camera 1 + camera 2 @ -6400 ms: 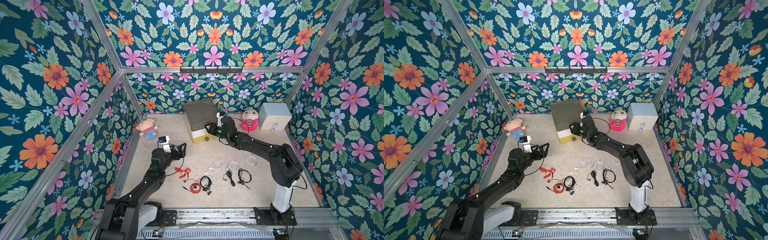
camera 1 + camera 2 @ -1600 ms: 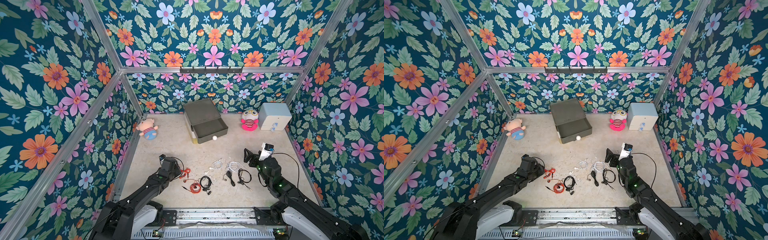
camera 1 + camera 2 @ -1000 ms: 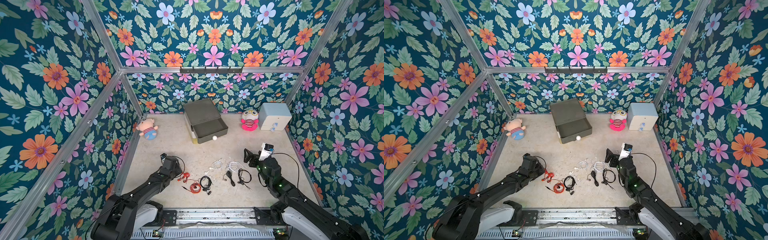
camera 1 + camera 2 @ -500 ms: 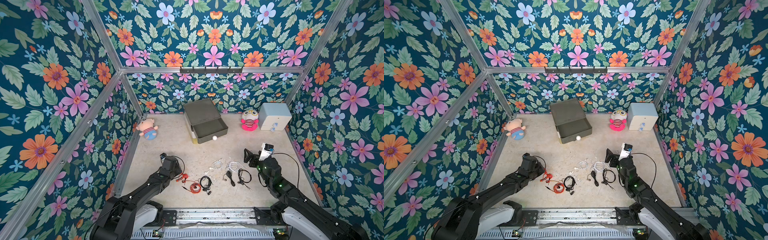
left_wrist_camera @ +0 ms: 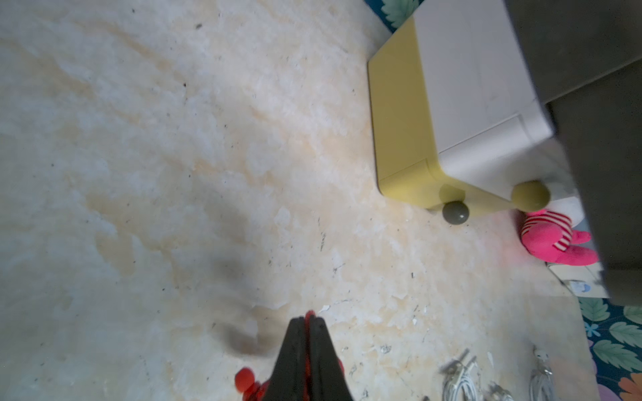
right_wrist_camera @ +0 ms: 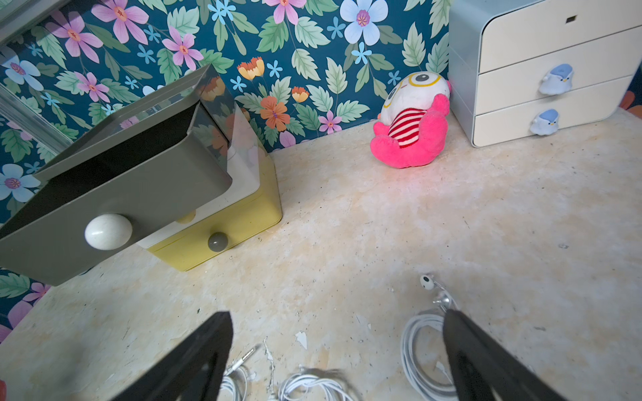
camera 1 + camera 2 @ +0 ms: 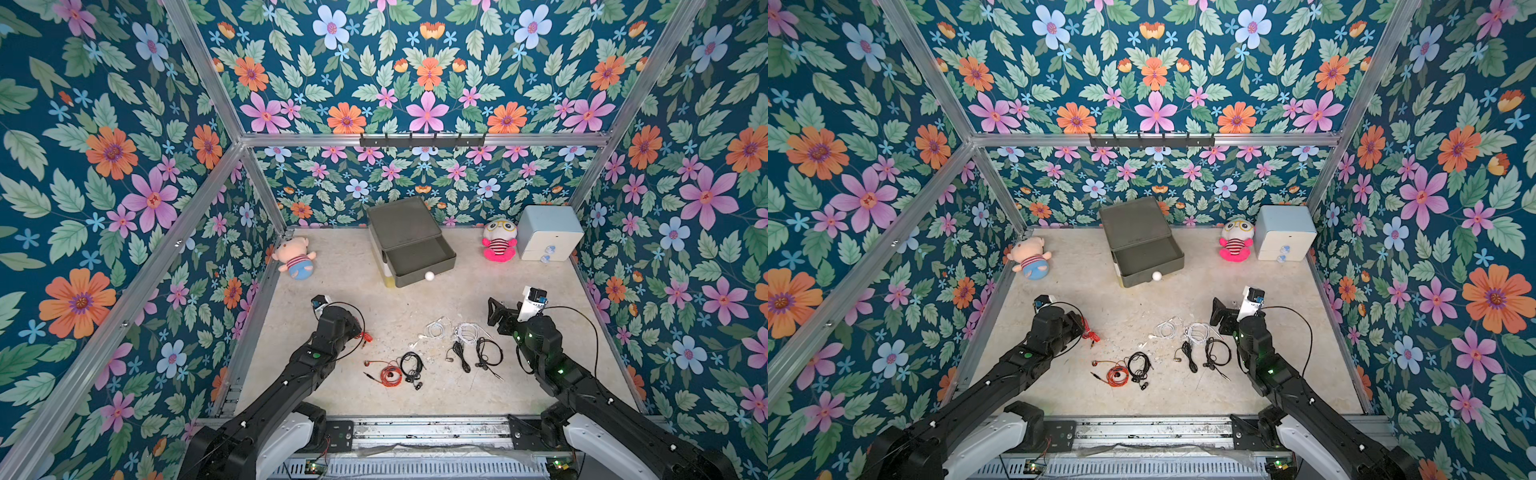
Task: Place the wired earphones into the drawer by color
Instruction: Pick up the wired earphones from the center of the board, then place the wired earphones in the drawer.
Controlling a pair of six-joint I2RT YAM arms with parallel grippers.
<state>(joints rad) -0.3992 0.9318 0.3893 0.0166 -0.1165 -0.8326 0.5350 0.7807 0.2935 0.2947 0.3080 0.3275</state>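
Raised above the floor, the left wrist view shows what the top views barely give: left gripper (image 5: 307, 322) clamped tight on red earphones (image 5: 245, 378). Right gripper (image 6: 337, 314) spread wide, holding nothing, over white coils (image 6: 415, 350). Grey drawer (image 7: 419, 257) pulled out; white and yellow tiers below are clear only from the wrists. Red coil (image 7: 388, 376) and black coils (image 7: 411, 365) loose between the arms. Pink plush (image 7: 498, 245) and blue chest (image 7: 548, 237) by the back wall.

light: bright, even | shadows: soft | left wrist view: blurred
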